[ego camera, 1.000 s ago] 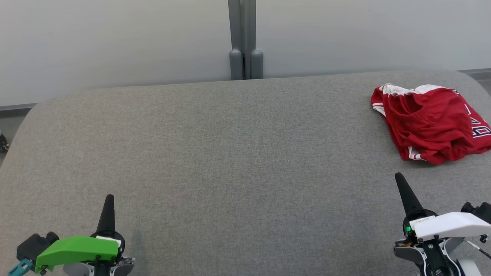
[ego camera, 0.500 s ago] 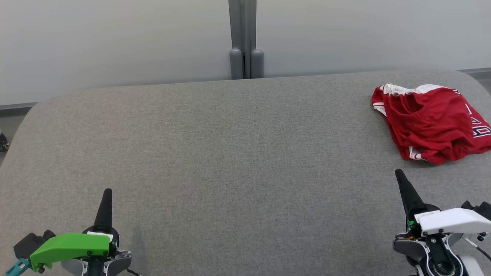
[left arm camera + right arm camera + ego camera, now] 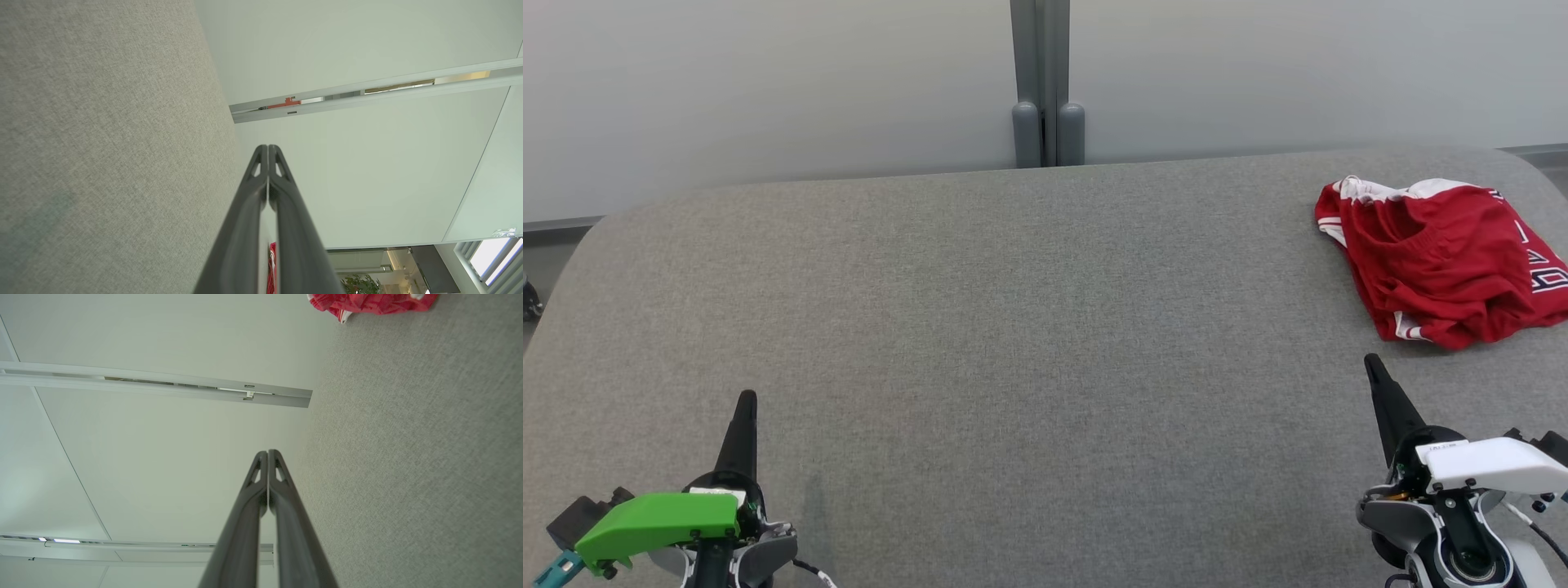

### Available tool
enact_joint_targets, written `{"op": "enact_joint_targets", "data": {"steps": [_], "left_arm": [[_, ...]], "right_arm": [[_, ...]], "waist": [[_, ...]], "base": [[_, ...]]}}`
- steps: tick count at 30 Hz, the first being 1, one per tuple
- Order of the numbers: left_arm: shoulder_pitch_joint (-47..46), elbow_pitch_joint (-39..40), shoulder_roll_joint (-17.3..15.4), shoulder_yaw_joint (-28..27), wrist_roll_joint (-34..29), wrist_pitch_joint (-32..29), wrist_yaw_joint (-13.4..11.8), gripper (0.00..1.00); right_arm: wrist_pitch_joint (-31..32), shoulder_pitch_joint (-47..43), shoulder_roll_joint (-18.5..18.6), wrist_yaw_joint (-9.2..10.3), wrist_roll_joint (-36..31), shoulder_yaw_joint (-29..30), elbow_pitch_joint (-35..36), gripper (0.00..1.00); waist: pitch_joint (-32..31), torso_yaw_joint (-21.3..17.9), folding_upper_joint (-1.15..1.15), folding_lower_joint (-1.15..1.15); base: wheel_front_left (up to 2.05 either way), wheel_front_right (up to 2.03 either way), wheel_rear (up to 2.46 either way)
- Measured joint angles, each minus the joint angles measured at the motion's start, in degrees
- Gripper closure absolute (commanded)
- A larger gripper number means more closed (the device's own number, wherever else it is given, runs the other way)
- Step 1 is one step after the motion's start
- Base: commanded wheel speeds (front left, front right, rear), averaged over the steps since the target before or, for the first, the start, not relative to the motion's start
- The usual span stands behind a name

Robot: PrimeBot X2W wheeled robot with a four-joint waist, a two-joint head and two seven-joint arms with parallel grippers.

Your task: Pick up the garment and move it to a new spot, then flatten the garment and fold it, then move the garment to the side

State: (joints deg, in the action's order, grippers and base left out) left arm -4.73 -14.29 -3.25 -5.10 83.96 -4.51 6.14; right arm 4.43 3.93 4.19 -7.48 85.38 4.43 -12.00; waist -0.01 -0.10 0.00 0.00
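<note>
A red garment (image 3: 1441, 261) with white trim and printed letters lies crumpled at the far right of the grey fabric table (image 3: 1013, 327); it also appears as the red garment (image 3: 367, 302) at the top of the right wrist view. My right gripper (image 3: 1374, 367) is shut and empty, just in front of the garment and apart from it. At the lower left my left gripper (image 3: 745, 402) is shut with nothing held. Both wrist views show the fingers (image 3: 267, 153) pressed together, as with the right gripper (image 3: 267, 457).
Pale wall panels with a grey post (image 3: 1045, 82) stand behind the table's far edge. The table's rounded corners fall away at the left (image 3: 572, 245) and right. Wide bare fabric stretches between the two grippers.
Both grippers have risen slightly up the head view, toward the table's far side. The garment has not moved.
</note>
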Motion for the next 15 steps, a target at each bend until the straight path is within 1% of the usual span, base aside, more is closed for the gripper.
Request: {"op": "enact_joint_targets", "data": {"steps": [15], "left_arm": [[-0.78,0.09,0.3,-1.08,6.37,-1.55,0.98,1.0]], "right_arm": [[0.6,1.44,-0.21,0.0,6.19,0.52,-1.55,1.0]], "waist": [[0.14,0.08,0.0,0.0]], "base": [[0.0,0.0,0.0]]}}
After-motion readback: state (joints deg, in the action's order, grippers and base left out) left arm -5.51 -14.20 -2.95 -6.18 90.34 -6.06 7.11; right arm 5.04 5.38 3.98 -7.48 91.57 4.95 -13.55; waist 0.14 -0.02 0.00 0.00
